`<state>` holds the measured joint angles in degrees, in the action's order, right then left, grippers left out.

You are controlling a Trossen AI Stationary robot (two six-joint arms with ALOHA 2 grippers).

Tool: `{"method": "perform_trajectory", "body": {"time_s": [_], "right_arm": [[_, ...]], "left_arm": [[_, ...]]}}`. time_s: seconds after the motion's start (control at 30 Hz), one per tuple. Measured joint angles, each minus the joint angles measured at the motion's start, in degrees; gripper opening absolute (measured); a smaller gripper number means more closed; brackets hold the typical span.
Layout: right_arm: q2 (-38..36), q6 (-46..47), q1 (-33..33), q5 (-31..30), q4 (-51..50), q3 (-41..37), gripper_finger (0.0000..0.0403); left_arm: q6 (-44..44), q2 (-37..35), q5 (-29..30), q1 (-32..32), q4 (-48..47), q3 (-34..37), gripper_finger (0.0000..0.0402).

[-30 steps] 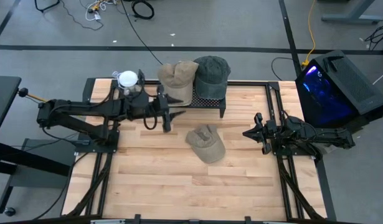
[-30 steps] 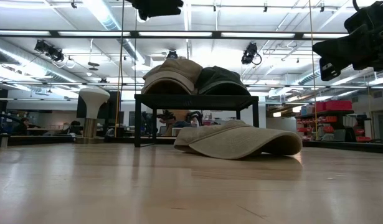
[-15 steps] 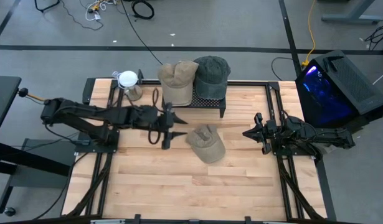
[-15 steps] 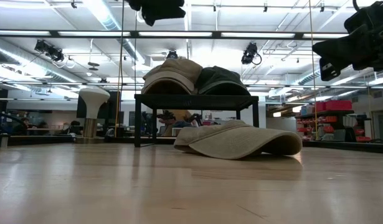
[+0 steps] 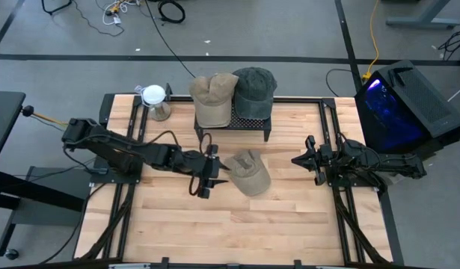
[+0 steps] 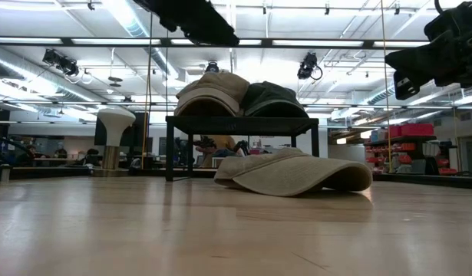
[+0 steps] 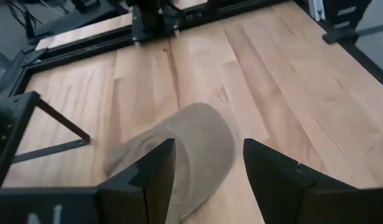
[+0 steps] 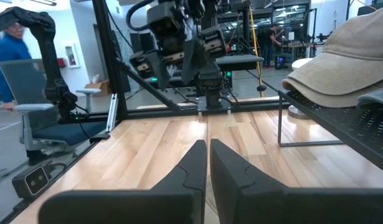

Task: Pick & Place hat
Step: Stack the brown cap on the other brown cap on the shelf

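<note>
Nearest the table's front edge there is only bare table (image 5: 237, 224). Just beyond it, at the middle, we find the loose tan hat (image 5: 247, 172) lying flat on the wood, touching nothing else. It is the task's thing, and it has not been lifted.

Our left gripper (image 5: 213, 173) now hangs just beside that hat, on its left, with the fingers apart and nothing between them. In the left wrist view the two fingers (image 7: 151, 177) frame the hat (image 7: 191, 146), whose brim sits right in the gap ahead. A second ago this gripper was back near the rack; half a second ago it was midway. It has swung forward and toward the hat in one steady reach, while the hat itself has not shifted. We judge that the approach is almost done: what remains is to close the last gap, lower and pinch the soft crown or brim. The fabric may fold or slide on the smooth wood if we catch only its edge.

Off to the side, our right gripper (image 5: 297, 160) waits at the table's right edge, fingers together and empty, unmoved over the last second.

Farther back stands the black rack (image 5: 244, 123), carrying a second tan hat (image 5: 212, 97) and a dark hat (image 5: 253, 90) side by side. A white lamp (image 5: 153, 96) stands at the back left.
</note>
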<state>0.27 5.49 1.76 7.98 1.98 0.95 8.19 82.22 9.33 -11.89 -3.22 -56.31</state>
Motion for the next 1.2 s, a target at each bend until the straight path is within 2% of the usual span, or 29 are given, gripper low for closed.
{"method": "perform_trajectory", "body": {"time_s": [0.3,0.6,0.87,1.2], "right_arm": [[0.0,0.0,0.0,0.0,0.0,0.0,0.0025],[0.0,0.0,0.0,0.0,0.0,0.0,0.0025],[0.0,0.0,0.0,0.0,0.0,0.0,0.0025],[0.0,0.0,0.0,0.0,0.0,0.0,0.0025]], "left_arm": [[0.1,5.7,2.6,0.2,-2.8,-8.4,0.0195],[1.5,13.7,3.0,0.2,-4.8,-13.9,0.0195],[1.6,18.3,4.1,0.6,-11.3,-20.9,0.0195],[3.0,19.9,5.0,1.8,-14.4,-22.2,0.0195]]}}
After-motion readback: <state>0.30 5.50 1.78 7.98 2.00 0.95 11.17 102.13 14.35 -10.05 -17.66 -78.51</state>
